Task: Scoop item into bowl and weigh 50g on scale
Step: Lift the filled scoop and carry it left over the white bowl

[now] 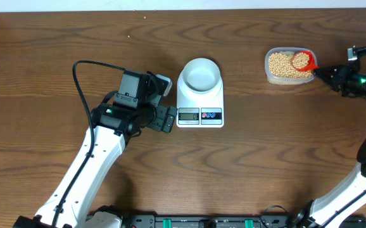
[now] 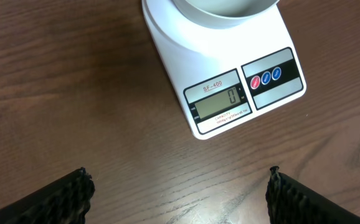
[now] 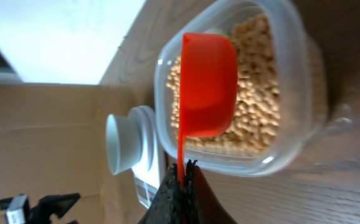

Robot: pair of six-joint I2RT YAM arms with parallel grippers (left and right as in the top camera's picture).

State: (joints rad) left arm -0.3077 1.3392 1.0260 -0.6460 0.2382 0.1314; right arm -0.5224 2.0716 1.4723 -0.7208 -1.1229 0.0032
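Right wrist view: the right end effector (image 3: pixel 181 182) is clamped together on the thin handle of a red scoop (image 3: pixel 208 84), so the fingers themselves show only as a dark wedge at the bottom edge. The scoop's cup lies over the open mouth of a clear plastic container (image 3: pixel 295 93) filled with tan beans (image 3: pixel 261 118); only the cup's red back faces this camera, so what it carries is hidden here, but from overhead it is seen to be full of beans. Past the container, blurred, the white bowl (image 3: pixel 119 144) sits on the scale (image 3: pixel 144 186), the scale half cut off by the fingers. On the other side of the table (image 1: pixel 56 38), the left end effector (image 2: pixel 179 177) stands wide apart just beside the scale's front edge, gripping nothing, only the tips of its black ribbed fingers (image 2: pixel 68 196) entering the left wrist picture. That camera reads the scale clearly: "SF-400" printed above the grey display (image 2: pixel 220 104), which shows 0, a line of small print beneath it too fine to read, and round red and blue buttons (image 2: pixel 265 77) alongside. The bowl's top is cropped there. A black cable (image 1: pixel 75 73) loops up from the left arm.
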